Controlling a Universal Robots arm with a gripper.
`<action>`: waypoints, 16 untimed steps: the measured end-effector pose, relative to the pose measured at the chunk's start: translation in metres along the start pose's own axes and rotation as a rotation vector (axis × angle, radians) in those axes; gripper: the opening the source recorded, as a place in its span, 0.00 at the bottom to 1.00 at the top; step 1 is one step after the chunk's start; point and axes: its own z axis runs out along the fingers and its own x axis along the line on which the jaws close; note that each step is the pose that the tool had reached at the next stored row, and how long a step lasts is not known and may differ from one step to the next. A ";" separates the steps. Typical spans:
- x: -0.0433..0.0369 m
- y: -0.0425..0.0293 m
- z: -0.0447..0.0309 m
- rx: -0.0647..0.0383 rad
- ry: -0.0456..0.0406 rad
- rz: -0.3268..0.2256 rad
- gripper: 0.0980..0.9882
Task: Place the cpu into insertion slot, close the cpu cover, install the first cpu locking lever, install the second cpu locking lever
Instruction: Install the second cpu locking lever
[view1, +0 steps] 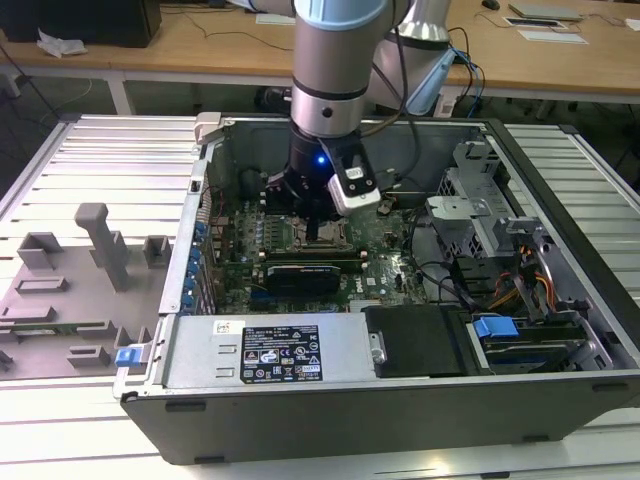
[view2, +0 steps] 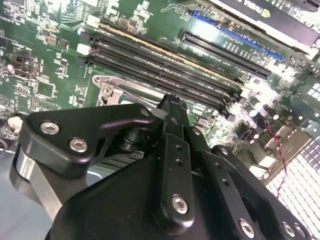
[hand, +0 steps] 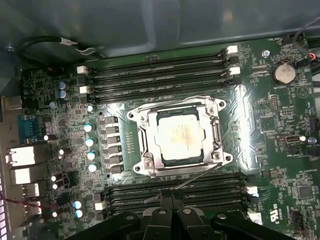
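Note:
The cpu (hand: 179, 136), silvery and square, lies in the insertion slot (hand: 142, 167) on the green board. The cpu cover (hand: 150, 131) lies flat around it as a metal frame. One thin locking lever (hand: 200, 175) sticks out slantwise from a corner of the socket, and its free end reaches the fingertips. My gripper (hand: 172, 199) hovers just beside the socket with its black fingers pressed together and nothing clamped between them. In the exterior view the gripper (view1: 318, 222) is low inside the open computer case, over the board. The second wrist view shows the gripper (view2: 170, 107) in front of the socket's corner (view2: 112, 85).
Long black memory slots (hand: 160, 75) run along both sides of the socket. A long black card (view1: 305, 272) stands close by on the board. Case walls (view1: 190, 230), a drive cage (view1: 480, 215) and a black box (view1: 415, 340) hem the board in. A grey fixture tray (view1: 70, 290) lies outside.

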 end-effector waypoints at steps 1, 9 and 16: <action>0.0003 -0.0001 0.0013 -0.001 0.0001 0.000 0.01; 0.0102 -0.0081 0.0122 -0.056 0.0051 -0.002 0.01; 0.0086 -0.0319 0.0144 -0.216 0.0239 -0.012 0.01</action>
